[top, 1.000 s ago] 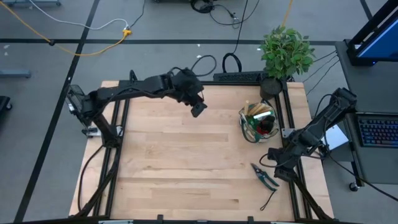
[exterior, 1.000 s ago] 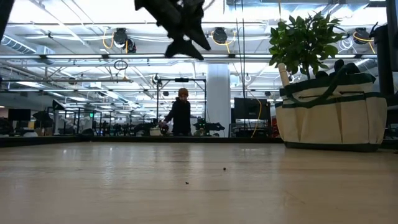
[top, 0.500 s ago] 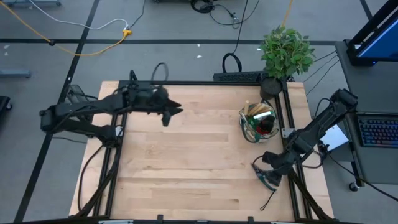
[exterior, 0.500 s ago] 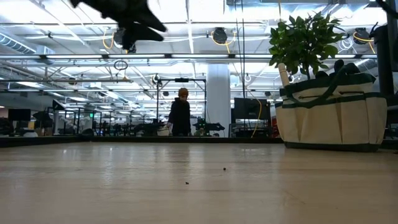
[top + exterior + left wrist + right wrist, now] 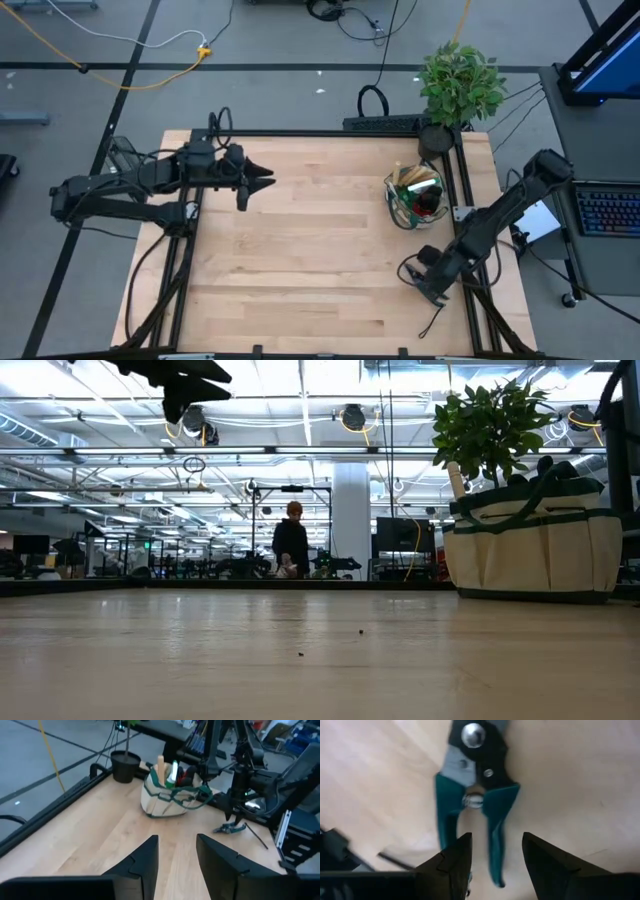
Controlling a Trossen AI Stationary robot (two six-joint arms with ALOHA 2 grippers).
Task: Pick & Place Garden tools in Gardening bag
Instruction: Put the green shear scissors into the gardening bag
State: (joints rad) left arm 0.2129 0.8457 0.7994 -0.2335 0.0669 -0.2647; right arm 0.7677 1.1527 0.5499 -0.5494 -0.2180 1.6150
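Note:
The gardening bag [image 5: 415,195], beige with green trim, stands at the table's far right with wooden handles, a green item and something red sticking out; it also shows in the low view [image 5: 535,545] and in the left wrist view [image 5: 170,790]. Pruning shears [image 5: 475,795] with teal handles lie flat near the right front corner [image 5: 230,827]. My right gripper [image 5: 420,282] stands open over them, pointing steeply down, its fingers on either side of one handle [image 5: 497,825]. My left gripper [image 5: 258,180] is open and holds nothing, high over the far left. My right gripper comes at the shears' handles from above, one handle [image 5: 495,845] between its open fingers and the other [image 5: 445,820] under one finger. The shears lie flat on the table. Whether the fingers touch them I cannot tell.
A leafy potted plant [image 5: 460,80] in a black pot [image 5: 125,760] stands just past the far right corner, behind the bag. A thin black cord [image 5: 434,318] trails from the shears toward the near edge. A person [image 5: 290,545] stands far back in the room.
My left gripper has pulled back from the table's far middle toward its left edge, staying high. My right gripper has come down onto the shears, rolling as it went; the shears have stayed in place.

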